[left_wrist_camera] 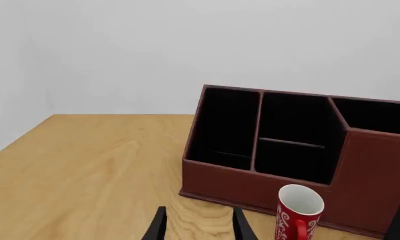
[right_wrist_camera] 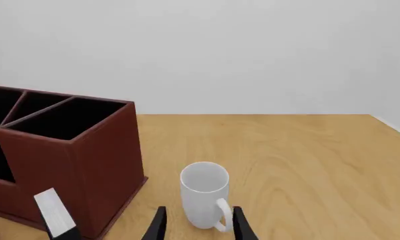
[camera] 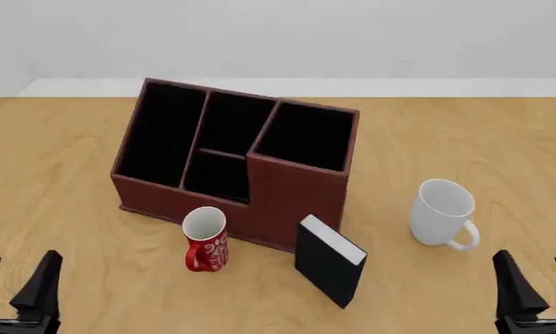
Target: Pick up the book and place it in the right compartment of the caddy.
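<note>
From my front camera, the book stands upright on the table, just in front of the caddy below its right compartment; touching or not, I can't tell. A red mug stands left of it, a white mug to its right. Both my left gripper and right gripper sit low with fingers spread, holding nothing.

Light wooden table, on which are stood: dark reddish-brown four-compartment caddy; red patterned mug; plain white mug; black hardcover book, upright, white-edged.
</note>
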`<state>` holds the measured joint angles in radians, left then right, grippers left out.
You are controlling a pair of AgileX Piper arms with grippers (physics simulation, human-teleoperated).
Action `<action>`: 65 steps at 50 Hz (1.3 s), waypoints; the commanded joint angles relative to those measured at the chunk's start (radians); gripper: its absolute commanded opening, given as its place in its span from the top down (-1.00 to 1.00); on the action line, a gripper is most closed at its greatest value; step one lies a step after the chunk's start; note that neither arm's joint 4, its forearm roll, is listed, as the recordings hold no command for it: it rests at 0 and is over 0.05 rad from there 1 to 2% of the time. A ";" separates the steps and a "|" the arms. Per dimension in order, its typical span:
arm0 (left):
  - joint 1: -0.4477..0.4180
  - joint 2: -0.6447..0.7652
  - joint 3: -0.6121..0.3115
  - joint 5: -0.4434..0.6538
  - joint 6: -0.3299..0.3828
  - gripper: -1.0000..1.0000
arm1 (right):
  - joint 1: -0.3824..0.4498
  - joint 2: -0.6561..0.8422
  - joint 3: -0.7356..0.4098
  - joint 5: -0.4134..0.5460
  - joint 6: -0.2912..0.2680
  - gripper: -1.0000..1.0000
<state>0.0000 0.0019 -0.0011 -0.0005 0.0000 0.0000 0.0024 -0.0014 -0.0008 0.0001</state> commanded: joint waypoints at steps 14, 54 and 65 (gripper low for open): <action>0.000 0.006 -0.003 -0.001 0.000 -1.00 | 0.009 0.111 -0.035 -0.045 -0.038 -1.00; 0.000 0.006 -0.003 -0.001 0.000 -1.00 | 0.411 0.454 -0.482 0.362 -0.089 -1.00; 0.000 0.006 -0.003 -0.001 0.000 -1.00 | 0.473 0.595 -0.552 0.388 -0.098 -1.00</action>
<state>0.0001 0.0075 -0.0043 -0.0019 0.0002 0.4206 0.4985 -0.4850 0.3488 -0.0936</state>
